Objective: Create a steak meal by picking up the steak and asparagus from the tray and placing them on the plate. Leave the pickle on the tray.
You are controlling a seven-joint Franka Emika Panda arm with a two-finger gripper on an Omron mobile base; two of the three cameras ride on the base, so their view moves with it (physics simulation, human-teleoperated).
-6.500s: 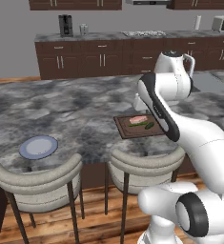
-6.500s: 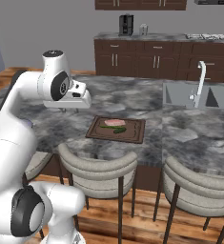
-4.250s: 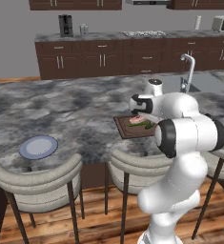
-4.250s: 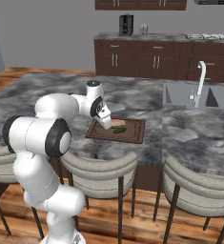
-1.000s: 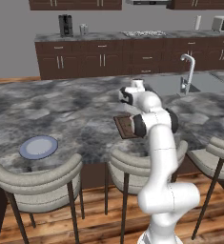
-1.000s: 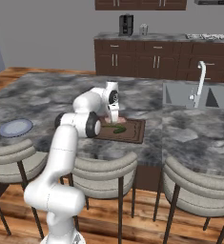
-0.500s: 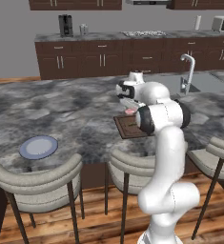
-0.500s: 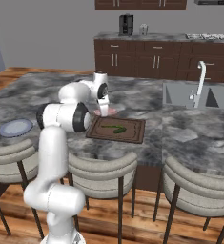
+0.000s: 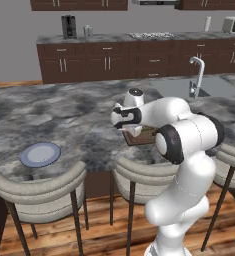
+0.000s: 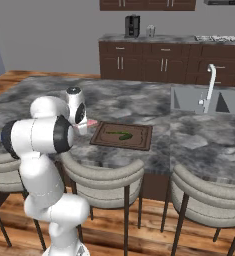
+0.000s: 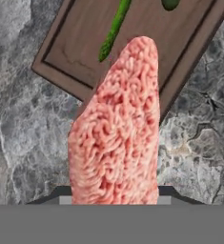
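— What does the gripper [image 10: 87,123] have?

— It is closed on the steak [image 11: 117,128]. In the hand view the pinkish slab juts out from between the fingers, lifted clear of the marble counter [image 11: 23,119]. From the right base view a pink tip of it [image 10: 91,122] pokes out beside the hand.

— And the tray [image 11: 80,43]?

— Ahead of the gripper and below it, partly under the far end of the steak. In the right base view it lies just to the side of the hand, toward the sink [image 10: 204,100].

— What is on it?

— The asparagus [image 11: 114,29], a thin light-green stalk, lies on the board just beyond the steak's tip. The pickle [image 11: 170,4] sits farther off still, cut by the frame edge.

— The plate [image 9: 40,154]?

— Well away from the gripper, on the counter on the side away from the tray, near the counter's front edge above a stool [image 9: 39,192].
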